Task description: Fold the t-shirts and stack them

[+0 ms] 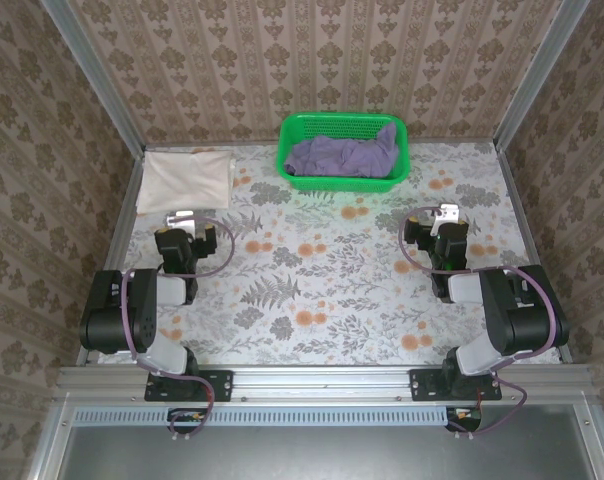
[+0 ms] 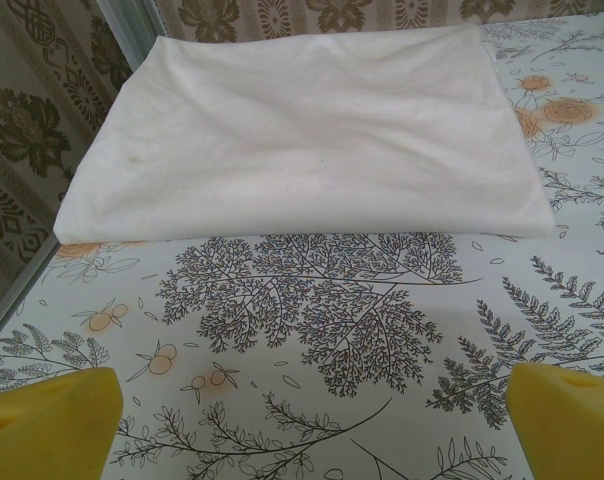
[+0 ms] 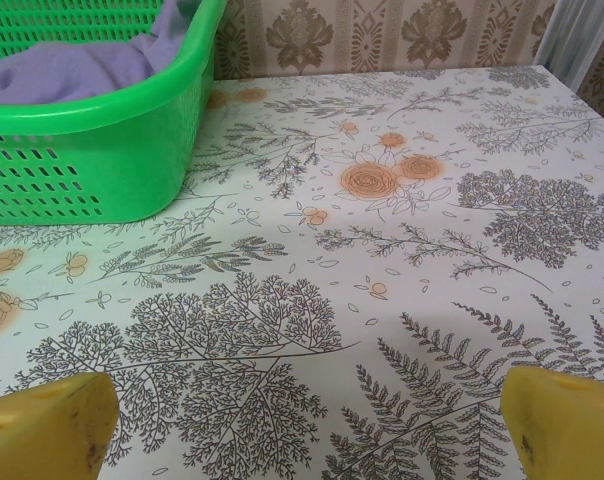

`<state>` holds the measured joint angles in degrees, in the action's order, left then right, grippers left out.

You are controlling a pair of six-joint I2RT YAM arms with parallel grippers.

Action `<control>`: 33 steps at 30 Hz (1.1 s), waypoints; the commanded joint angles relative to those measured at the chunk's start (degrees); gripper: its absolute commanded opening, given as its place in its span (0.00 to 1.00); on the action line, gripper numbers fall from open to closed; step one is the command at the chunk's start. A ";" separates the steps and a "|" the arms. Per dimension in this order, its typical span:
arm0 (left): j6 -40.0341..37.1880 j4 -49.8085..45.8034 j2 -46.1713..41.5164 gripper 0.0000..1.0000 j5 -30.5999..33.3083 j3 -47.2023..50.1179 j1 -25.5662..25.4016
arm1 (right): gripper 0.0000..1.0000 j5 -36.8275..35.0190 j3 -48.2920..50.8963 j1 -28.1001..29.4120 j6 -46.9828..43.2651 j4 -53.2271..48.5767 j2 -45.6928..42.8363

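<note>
Above: purple shirt point(image 1: 342, 155) heaped in basket point(image 1: 344, 185), far middle of bench point(image 1: 322, 300), nearer right fingers point(image 1: 447, 212) than left fingers point(image 1: 182, 217); cream shirt point(image 1: 187, 180) folded far left. Left wrist: fingers spread wide, empty, cream shirt dead ahead, long edge crosswise. Right wrist: spread wide, empty, basket ahead-left.
</note>
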<state>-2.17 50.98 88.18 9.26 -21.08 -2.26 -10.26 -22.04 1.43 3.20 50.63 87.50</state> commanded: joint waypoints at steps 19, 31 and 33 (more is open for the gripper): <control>27.18 -40.45 -20.88 1.00 -0.51 -23.47 1.38 | 1.00 -2.70 -19.52 -6.00 25.84 -50.40 -31.25; 43.70 -53.58 -15.05 1.00 -1.41 -27.62 -6.11 | 0.82 7.32 -50.39 2.26 30.69 -66.68 -0.65; 42.36 -56.19 -13.86 1.00 -0.01 -28.53 -11.33 | 0.81 7.55 -56.47 4.74 30.39 -70.17 5.82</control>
<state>39.48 0.97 73.56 8.71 -46.78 -8.69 -5.41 -73.03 3.51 33.10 -9.69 87.57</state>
